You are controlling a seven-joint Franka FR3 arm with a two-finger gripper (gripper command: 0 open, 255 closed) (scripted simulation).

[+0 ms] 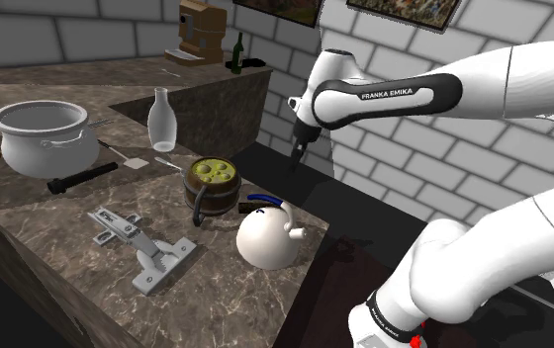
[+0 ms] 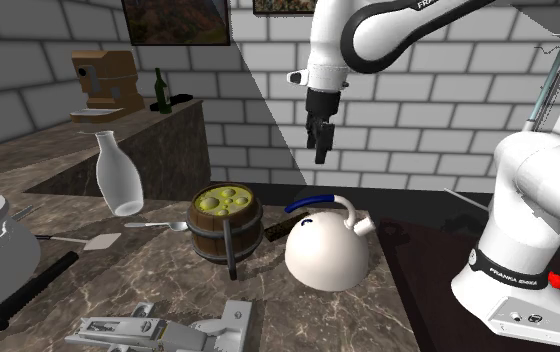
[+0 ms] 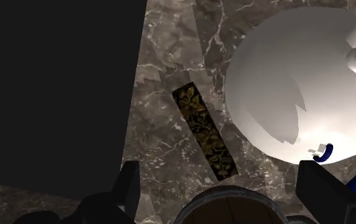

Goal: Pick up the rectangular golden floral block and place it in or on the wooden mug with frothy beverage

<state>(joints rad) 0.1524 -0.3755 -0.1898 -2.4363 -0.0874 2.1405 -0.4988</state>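
The golden floral block (image 3: pixel 205 132) is a long thin bar lying flat on the marble counter, between the wooden barrel mug (image 1: pixel 212 183) and the white kettle (image 1: pixel 268 235). In the second exterior view only a dark sliver of the block (image 2: pixel 275 231) shows behind the mug (image 2: pixel 226 222), which is full of yellowish froth. My gripper (image 2: pixel 321 152) hangs well above the counter, over the block, open and holding nothing. In the wrist view the gripper (image 3: pixel 224 191) has its fingers (image 3: pixel 127 188) wide apart, and the mug's rim (image 3: pixel 231 207) lies between them, far below.
The kettle (image 3: pixel 304 95) with its blue handle sits right beside the block. A glass bottle (image 1: pixel 162 119), grey pot (image 1: pixel 46 133), black flashlight (image 1: pixel 82 178), spatula (image 1: pixel 127 156) and metal hinge (image 1: pixel 141 247) lie further along the counter. The counter edge runs close to the block.
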